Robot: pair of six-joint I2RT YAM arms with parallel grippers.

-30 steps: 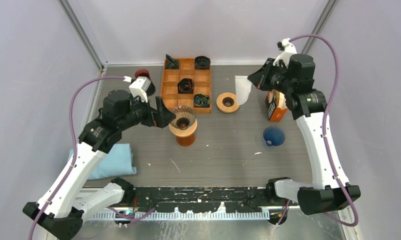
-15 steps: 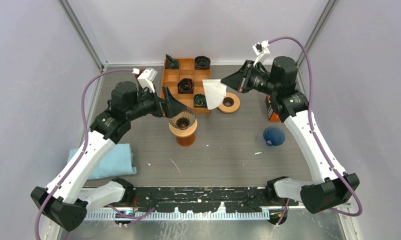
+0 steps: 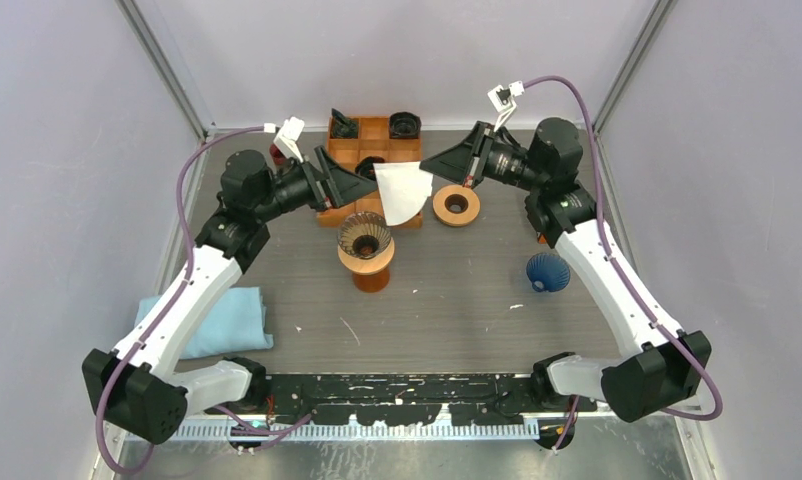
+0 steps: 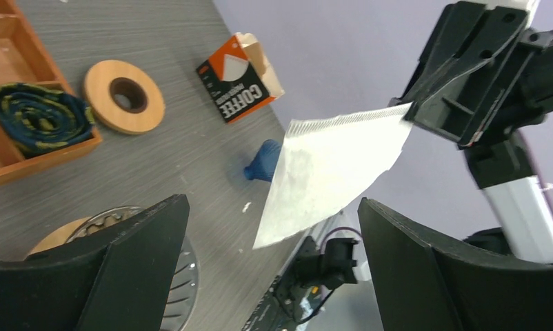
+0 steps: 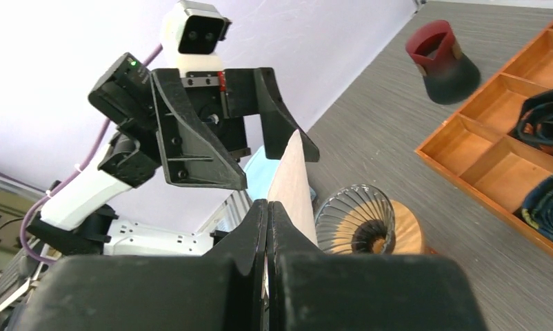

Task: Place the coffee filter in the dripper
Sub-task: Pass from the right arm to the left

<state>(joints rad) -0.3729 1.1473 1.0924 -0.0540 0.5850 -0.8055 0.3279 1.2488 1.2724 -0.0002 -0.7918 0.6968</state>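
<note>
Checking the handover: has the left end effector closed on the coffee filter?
No: the left end effector has its fingers wide apart, and the coffee filter is pinched by the right end effector.

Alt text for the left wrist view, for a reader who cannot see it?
The right gripper pinches a white paper coffee filter by one corner, holding it in the air in front of the open left gripper. Below, on the grey table, are the glass dripper, a wooden ring, an orange coffee box and a blue fluted cone.
</note>
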